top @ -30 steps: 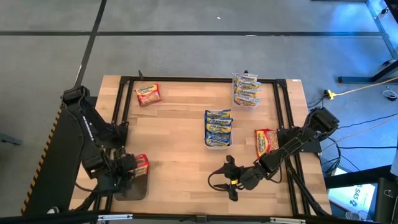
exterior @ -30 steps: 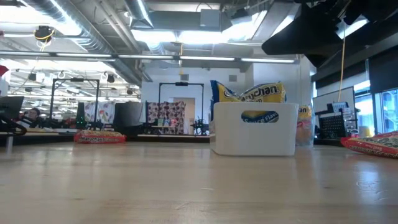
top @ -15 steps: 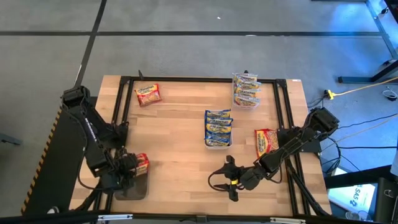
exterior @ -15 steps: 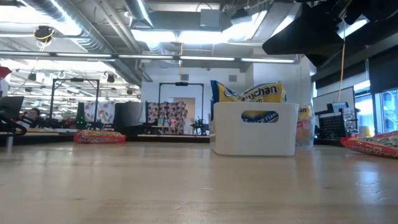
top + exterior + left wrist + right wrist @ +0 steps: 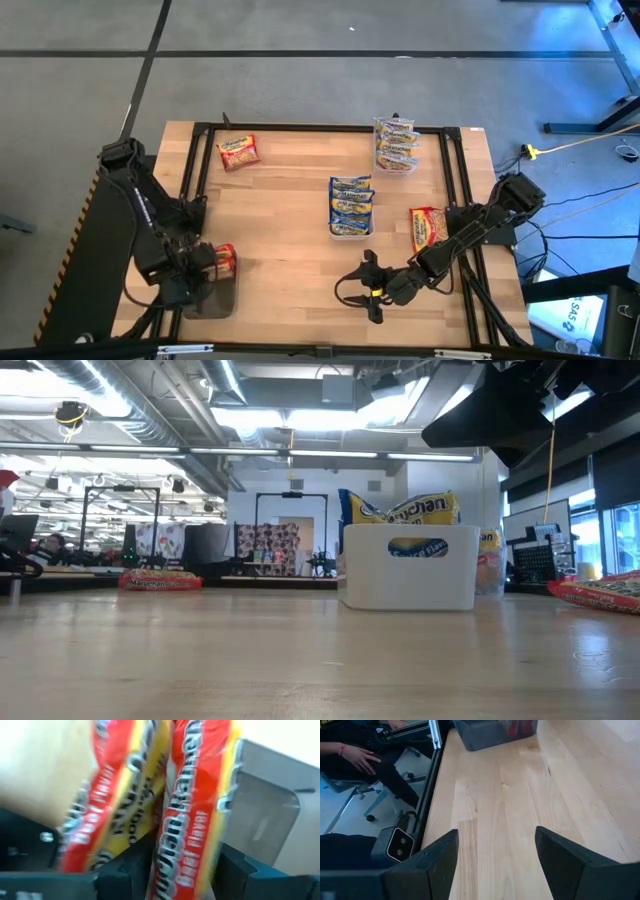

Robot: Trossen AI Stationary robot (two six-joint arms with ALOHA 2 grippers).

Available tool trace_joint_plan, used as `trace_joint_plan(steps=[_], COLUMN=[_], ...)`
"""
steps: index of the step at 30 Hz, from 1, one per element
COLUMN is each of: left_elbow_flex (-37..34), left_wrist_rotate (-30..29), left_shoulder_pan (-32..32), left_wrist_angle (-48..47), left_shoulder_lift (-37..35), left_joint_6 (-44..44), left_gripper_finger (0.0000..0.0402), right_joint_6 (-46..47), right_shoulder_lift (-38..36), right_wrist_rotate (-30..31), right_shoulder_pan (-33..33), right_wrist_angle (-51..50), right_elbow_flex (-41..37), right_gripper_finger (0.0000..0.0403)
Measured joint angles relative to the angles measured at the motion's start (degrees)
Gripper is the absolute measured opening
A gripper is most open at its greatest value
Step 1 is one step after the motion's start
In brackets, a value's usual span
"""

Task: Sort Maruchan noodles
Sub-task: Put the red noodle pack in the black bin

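Observation:
My left gripper point(image 5: 203, 268) hangs at the table's near left, over a grey tub point(image 5: 212, 300), opening round a red-and-yellow Maruchan packet point(image 5: 226, 260). In the left wrist view that packet point(image 5: 187, 815) stands between the fingers, with a second red packet point(image 5: 107, 810) beside it and the tub's wall point(image 5: 265, 820) behind. My right gripper point(image 5: 366, 285) waits open above the wood near the front edge point(image 5: 495, 855). Other packets: one flat at the far left point(image 5: 238, 152), one flat at the right point(image 5: 427, 228), and blue ones standing in a white tray point(image 5: 350, 207). My left gripper has the red packet's upper part point(image 5: 177, 870) between its two fingers, which point steeply down from above. The packet stands on edge between the fingers, above the tub. The picture is blurred, and the packet hides where the pads meet it.
A clear tub point(image 5: 396, 145) with more packets stands at the far right. A black frame point(image 5: 320, 128) runs round the table. In the low view the white tray point(image 5: 410, 565) stands mid-table. A seated person point(image 5: 360, 757) shows beyond the table's edge.
My left gripper has tipped steeper over the grey tub, and the red packet in it has shifted a little toward the table's left edge. My right arm has kept still.

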Motion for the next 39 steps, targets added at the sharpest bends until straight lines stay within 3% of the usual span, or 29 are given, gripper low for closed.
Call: trace_joint_plan(steps=[10, 14, 19, 24, 29, 32, 36, 39], left_elbow_flex=[2.0, 2.0, 3.2, 7.7, 12.3, 13.6, 12.9, 11.2], left_wrist_rotate=[-5.8, -5.7, -1.5, -3.1, -12.0, -21.1, -37.6, -42.4], left_shoulder_pan=[0.0, 0.0, 0.0, 0.0, 0.4, 1.0, 2.1, 4.9], left_wrist_angle=[-5.4, -5.4, -6.1, -11.8, -15.8, -13.5, 1.7, 19.9], left_shoulder_lift=[0.1, 0.1, 0.1, 0.1, 0.0, 0.0, 0.0, 0.5], left_joint_6=[-1.8, -3.2, -3.3, -3.7, -3.7, -3.2, 3.9, 17.7], left_gripper_finger=[0.0165, 0.0165, 0.0165, 0.0165, 0.0165, 0.0165, 0.0165, 0.0165], right_joint_6=[0.0, 0.0, 0.0, 0.0, -0.4, -0.4, -0.1, 3.4], right_shoulder_lift=[0.0, 0.0, 0.0, 0.0, 0.0, 0.0, -2.8, -7.9], right_wrist_rotate=[-1.5, -1.5, -1.5, -1.5, -2.4, -3.2, -14.0, -15.2], right_shoulder_pan=[0.0, 0.0, 0.0, 0.0, 0.0, 0.0, -0.3, -0.3], right_wrist_angle=[1.5, 1.5, 1.4, 1.3, 1.1, 0.4, -6.4, -16.3], right_elbow_flex=[0.0, 0.0, 0.0, 0.0, 0.0, 0.0, 0.0, 0.2], right_gripper_finger=[0.0237, 0.0237, 0.0237, 0.0237, 0.0237, 0.0237, 0.0237, 0.0237])
